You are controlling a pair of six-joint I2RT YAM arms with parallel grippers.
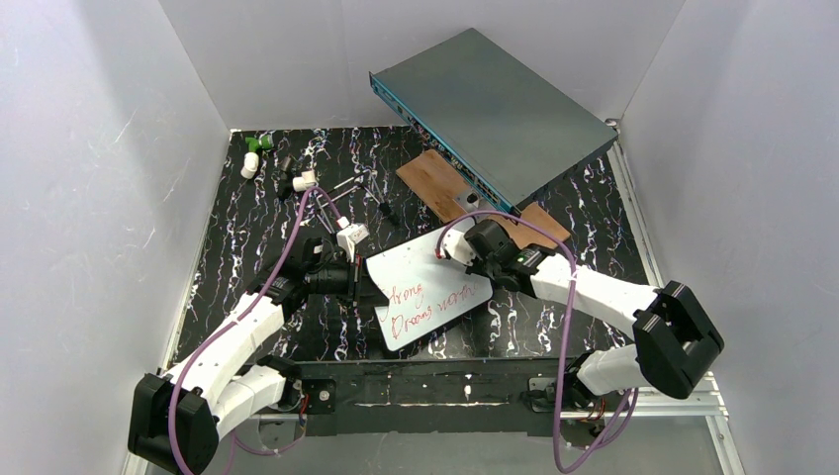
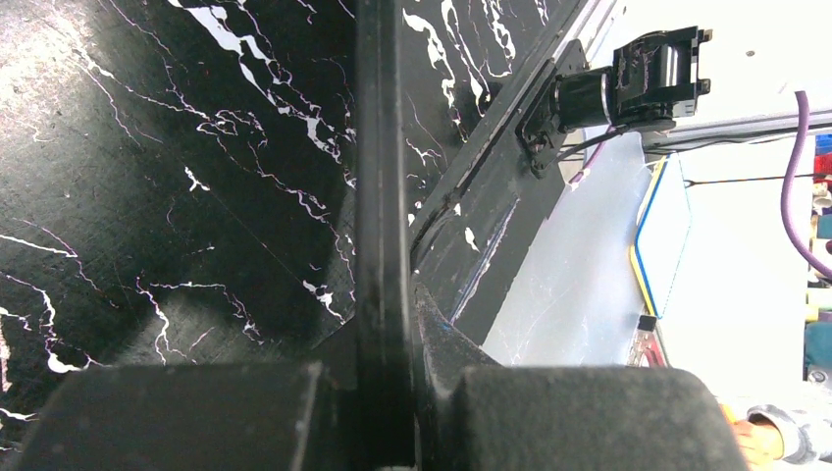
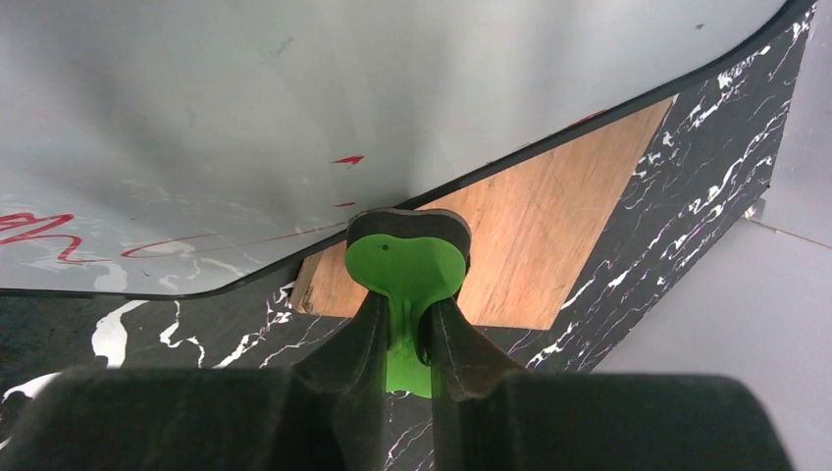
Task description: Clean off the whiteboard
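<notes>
Between the right claw's [image 3: 405, 329] fingers a green eraser [image 3: 407, 260] is clamped, pad at the whiteboard [image 1: 420, 265] rim just ahead; the left claw [image 1: 354, 278] pinches its edge. Flat, firm strokes across the red writing [image 1: 420, 307] should suit best.

Glossy whiteboard [image 3: 294, 98], matt wooden plank [image 3: 549, 245], green plastic eraser [image 3: 404, 270]

Metal box [image 1: 495, 104] and plank [image 1: 430, 178] close behind whiteboard [image 1: 416, 267]; small parts [image 1: 297, 181] far-left; open tabletop [image 1: 604, 218] right.

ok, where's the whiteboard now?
Top view, table centre: the whiteboard is nearer than the wooden plank; left gripper clamps its left edge, right gripper holds a green eraser at its far side.
</notes>
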